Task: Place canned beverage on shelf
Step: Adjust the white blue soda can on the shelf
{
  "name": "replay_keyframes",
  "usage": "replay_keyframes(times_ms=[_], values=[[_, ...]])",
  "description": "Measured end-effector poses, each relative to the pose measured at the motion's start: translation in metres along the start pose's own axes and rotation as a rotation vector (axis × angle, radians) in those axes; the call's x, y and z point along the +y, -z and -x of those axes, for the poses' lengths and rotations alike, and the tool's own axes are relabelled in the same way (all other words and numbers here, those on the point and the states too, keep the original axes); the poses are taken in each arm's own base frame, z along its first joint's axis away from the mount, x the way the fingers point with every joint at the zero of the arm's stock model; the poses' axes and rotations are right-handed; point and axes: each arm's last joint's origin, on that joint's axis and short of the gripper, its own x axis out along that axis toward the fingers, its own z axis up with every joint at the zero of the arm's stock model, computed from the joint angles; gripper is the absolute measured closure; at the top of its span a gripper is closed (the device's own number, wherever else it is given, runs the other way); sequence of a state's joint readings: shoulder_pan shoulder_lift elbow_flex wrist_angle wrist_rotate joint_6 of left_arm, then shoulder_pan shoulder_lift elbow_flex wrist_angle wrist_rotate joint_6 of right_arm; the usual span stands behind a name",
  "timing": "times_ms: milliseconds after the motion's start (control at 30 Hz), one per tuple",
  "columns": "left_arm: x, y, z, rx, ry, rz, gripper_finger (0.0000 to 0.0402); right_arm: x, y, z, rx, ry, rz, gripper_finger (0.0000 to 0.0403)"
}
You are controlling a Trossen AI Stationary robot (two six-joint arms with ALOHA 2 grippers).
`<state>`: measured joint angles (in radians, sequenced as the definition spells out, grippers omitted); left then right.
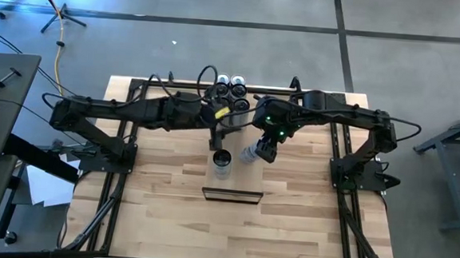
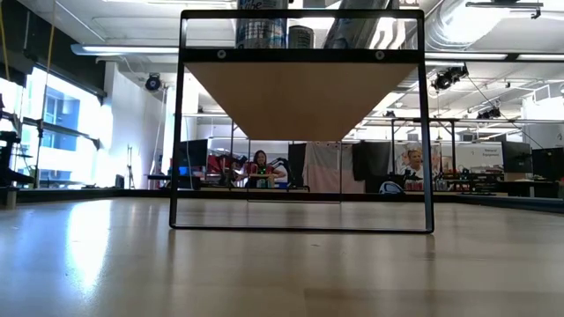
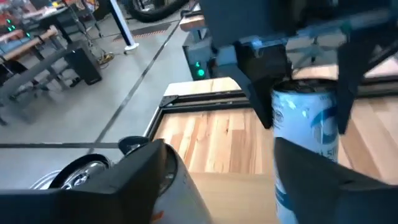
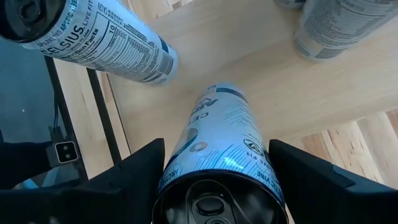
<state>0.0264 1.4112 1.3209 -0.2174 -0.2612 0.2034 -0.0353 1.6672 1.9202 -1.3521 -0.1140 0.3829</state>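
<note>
Grips a can (image 4: 221,124) in the right gripper (image 4: 214,155), jaws clenched on its sides near the lid. Holds it tilted over the shelf (image 4: 249,56), long axis slanted and lid toward the wrist. Cannot say whether the base touches the wood or hangs just above it. Puts the right arm nearest the task's thing, so judging from this, calls for a tilt upright, a drop, a release and a lift clear.

Shows a second can (image 4: 106,40) standing just left of the held one, and a third (image 4: 336,25) cut off at the picture's edge and hard to place. Finds the left gripper (image 1: 219,143) near that second can, with its jaws part open and not grasping. Leaves a cluster of cans (image 1: 230,87) at the far edge of the table (image 1: 288,228). From table height, offers only the shelf's underside, with cans cropped above it.
</note>
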Motion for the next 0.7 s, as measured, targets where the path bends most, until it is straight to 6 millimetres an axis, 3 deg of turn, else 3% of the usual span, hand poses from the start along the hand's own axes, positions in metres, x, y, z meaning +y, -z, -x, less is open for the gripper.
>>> replay_keyframes(times_ms=[133, 267, 300, 700], values=[[0.006, 0.001, 0.0, -0.003, 0.036, 0.039, 0.0229, 0.0, 0.0, 0.0, 0.004, -0.009, 0.006, 0.0135], [0.009, 0.004, -0.002, 0.007, 0.119, 0.047, 0.0368, 0.0, 0.0, 0.0, 0.003, -0.01, -0.002, 0.0135], [0.009, 0.006, -0.003, 0.012, 0.142, 0.05, 0.0384, 0.0, 0.0, 0.0, 0.0, -0.011, -0.007, 0.0135], [0.012, 0.008, -0.005, 0.031, 0.111, 0.044, 0.0401, 0.002, -0.006, 0.0, -0.06, -0.012, -0.011, 0.0135]])
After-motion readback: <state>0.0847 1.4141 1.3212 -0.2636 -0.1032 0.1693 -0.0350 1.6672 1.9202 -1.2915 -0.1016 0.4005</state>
